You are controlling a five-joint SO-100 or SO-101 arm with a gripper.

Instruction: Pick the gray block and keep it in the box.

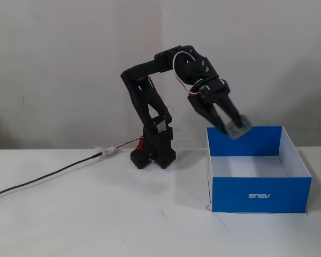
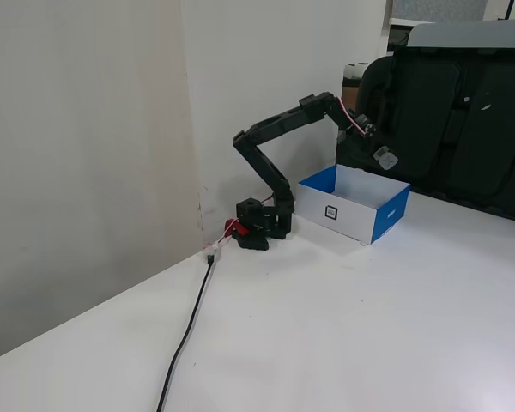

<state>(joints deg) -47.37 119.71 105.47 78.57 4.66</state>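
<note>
Hanging clamped between the narrowly set fingers of the gripper, the gray block sits in the air above the box in a fixed view. White "ASUS" lettering reads upside down on the box's blue front wall. From its base near the table's back edge, the black arm rises, folds at the elbow and reaches down toward the box.

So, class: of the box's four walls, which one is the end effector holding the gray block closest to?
The near wall, the ASUS-lettered front one. The end effector holds the gray block high above the box, well forward of the far wall.
</note>
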